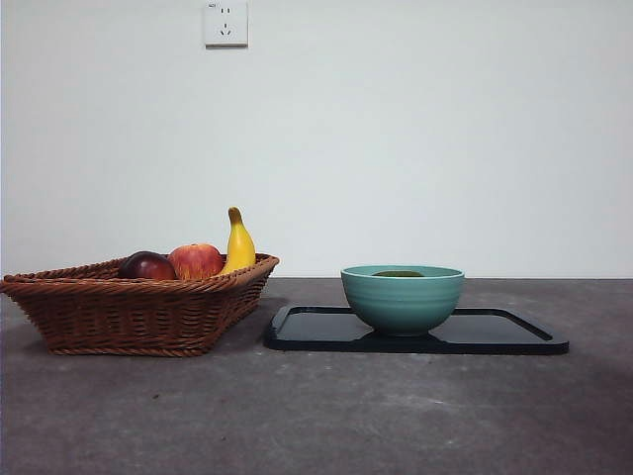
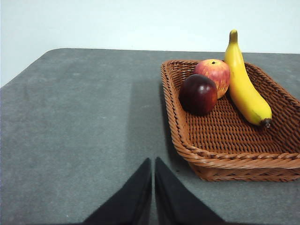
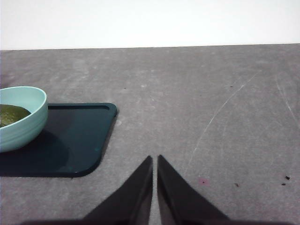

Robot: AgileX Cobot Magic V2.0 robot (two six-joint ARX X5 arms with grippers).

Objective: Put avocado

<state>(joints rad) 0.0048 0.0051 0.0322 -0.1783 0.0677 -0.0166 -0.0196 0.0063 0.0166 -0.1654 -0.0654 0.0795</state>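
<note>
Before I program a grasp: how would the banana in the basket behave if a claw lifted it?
The banana looks stiff and smooth-skinned, so it may slip in a narrow pinch. It leans on the wicker basket rim beside the red apple; lifted near one end, its long curve would probably swing.

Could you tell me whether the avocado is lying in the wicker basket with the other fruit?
No, the avocado sits inside the teal bowl on the black tray, apart from the basket.
</note>
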